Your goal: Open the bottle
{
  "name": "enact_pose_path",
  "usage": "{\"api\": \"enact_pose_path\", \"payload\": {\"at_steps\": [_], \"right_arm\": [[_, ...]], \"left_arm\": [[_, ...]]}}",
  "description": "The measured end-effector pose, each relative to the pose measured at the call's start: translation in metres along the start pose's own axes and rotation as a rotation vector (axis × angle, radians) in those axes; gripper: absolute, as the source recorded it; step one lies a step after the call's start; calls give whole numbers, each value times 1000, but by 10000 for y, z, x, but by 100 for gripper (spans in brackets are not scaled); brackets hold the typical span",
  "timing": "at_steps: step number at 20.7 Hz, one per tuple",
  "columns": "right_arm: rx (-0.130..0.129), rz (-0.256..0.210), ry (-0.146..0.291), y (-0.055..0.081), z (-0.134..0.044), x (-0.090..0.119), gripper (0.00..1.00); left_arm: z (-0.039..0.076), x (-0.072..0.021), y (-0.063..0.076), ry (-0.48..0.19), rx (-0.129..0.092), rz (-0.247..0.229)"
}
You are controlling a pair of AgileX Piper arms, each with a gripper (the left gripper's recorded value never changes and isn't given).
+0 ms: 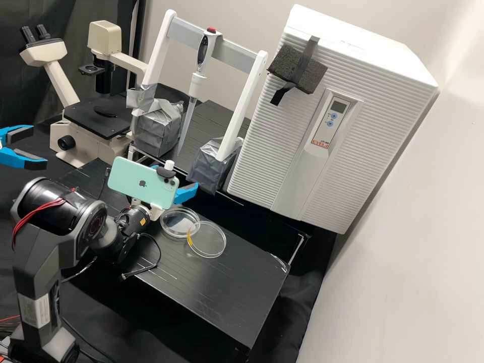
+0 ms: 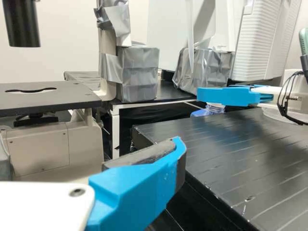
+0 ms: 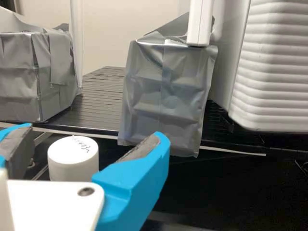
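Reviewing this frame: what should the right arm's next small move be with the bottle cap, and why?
Probably close the right gripper on the white cap. Its open fingers flank the cap with a gap on each side, level with the top of the bottle. The left gripper sits open well away from it, so nothing steadies the bottle yet.

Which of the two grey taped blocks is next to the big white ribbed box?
The taped block holding the stand leg beside the white box; the other block stands by the microscope.
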Motion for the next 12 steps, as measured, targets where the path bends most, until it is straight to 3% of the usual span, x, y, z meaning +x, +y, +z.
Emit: {"api": "enact_pose_path", "payload": {"at_steps": [12], "right_arm": [[1,1,-1,-4,4,32,0]], "left_arm": [[14,6,-5,-8,6,-2]]}}
